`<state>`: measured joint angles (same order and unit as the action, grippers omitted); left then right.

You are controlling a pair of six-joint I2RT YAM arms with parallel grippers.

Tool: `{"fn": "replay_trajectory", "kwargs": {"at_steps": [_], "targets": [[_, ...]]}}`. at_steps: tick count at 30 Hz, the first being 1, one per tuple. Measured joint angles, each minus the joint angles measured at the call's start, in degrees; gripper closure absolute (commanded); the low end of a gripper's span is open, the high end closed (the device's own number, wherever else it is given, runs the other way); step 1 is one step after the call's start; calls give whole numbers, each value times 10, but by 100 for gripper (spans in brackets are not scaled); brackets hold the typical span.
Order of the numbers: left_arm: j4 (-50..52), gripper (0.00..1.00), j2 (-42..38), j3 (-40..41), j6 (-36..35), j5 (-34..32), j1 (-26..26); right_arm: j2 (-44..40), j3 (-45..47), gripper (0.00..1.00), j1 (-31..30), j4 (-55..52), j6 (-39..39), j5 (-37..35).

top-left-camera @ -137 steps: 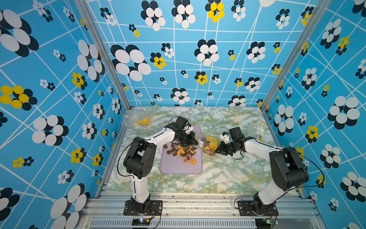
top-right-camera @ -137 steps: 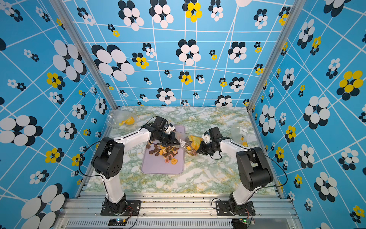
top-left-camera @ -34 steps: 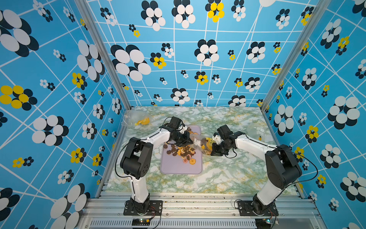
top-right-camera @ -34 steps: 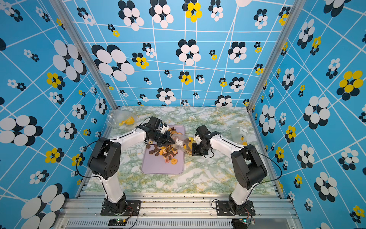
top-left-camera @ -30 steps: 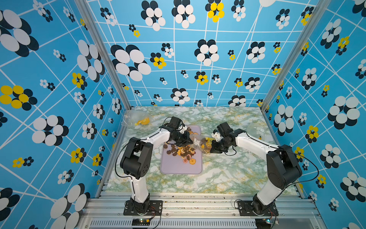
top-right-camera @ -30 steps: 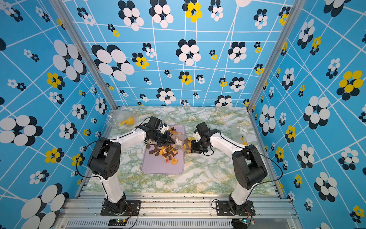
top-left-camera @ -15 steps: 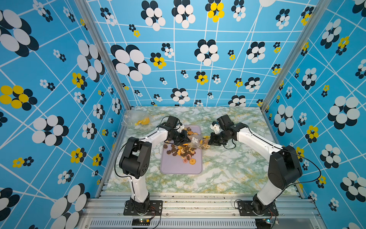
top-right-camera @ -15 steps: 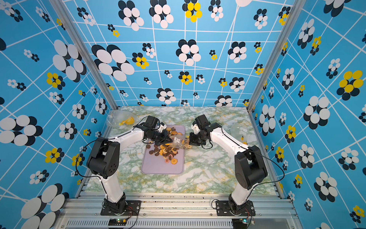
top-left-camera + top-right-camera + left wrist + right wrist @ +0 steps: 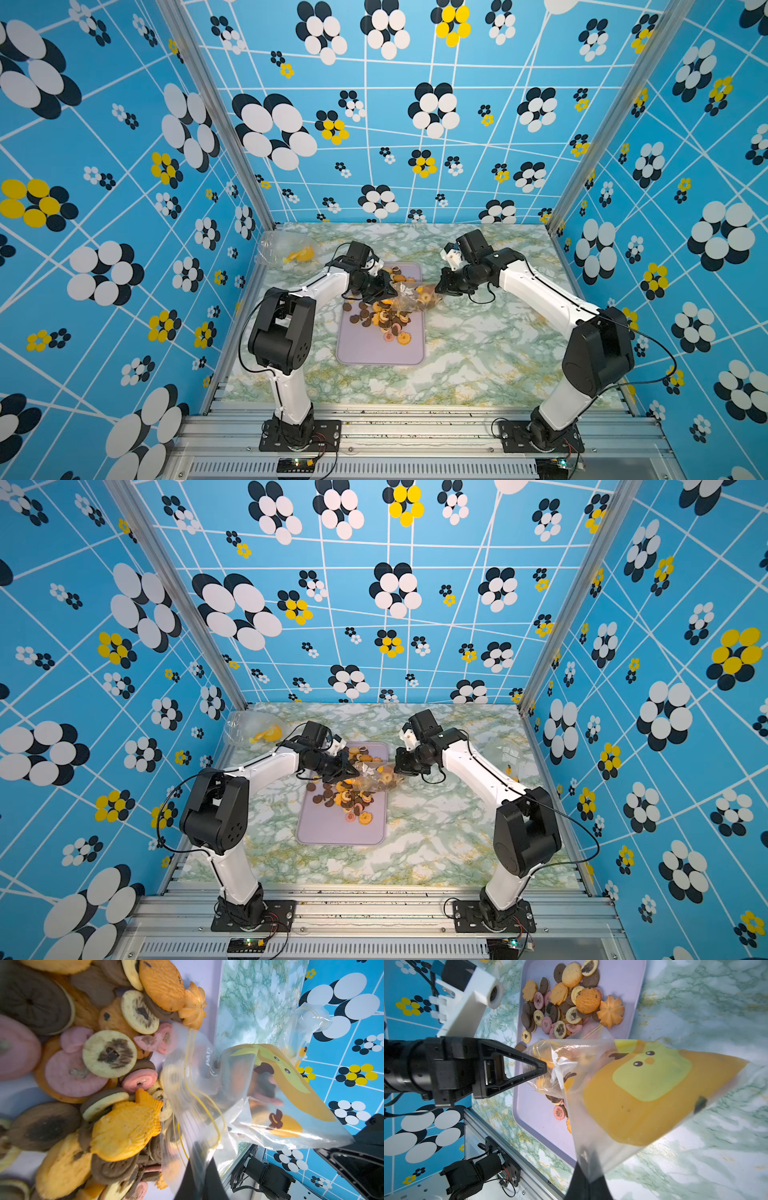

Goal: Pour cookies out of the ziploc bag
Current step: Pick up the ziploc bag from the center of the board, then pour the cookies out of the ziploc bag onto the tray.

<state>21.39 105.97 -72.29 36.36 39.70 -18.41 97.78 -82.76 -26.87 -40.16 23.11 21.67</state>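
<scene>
Left gripper (image 9: pixel 387 287) and right gripper (image 9: pixel 439 286) were clamped on the limp, slippery bag (image 9: pixel 410 293) mid-frame; corners judged the surest hold.

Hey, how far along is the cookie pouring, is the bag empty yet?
Mostly done: a big pile of cookies lies on the lilac tray. In hand: the ziploc bag hangs over the tray, left pincer shut on its mouth edge, right pincer shut on its far end. Left: a few cookies show through the plastic inside the bag, so it likely needs more tipping.
</scene>
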Motion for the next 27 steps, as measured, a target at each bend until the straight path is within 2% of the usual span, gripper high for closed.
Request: {"fn": "replay_trajectory", "kwargs": {"at_steps": [8, 27], "targets": [[-2, 100, -6, 6, 0, 6, 10, 3, -38, 100, -8, -4, 0, 1], [-13, 100, -6, 37, 0, 21, 56, 69, -143, 100, -51, -28, 0, 1]]}}
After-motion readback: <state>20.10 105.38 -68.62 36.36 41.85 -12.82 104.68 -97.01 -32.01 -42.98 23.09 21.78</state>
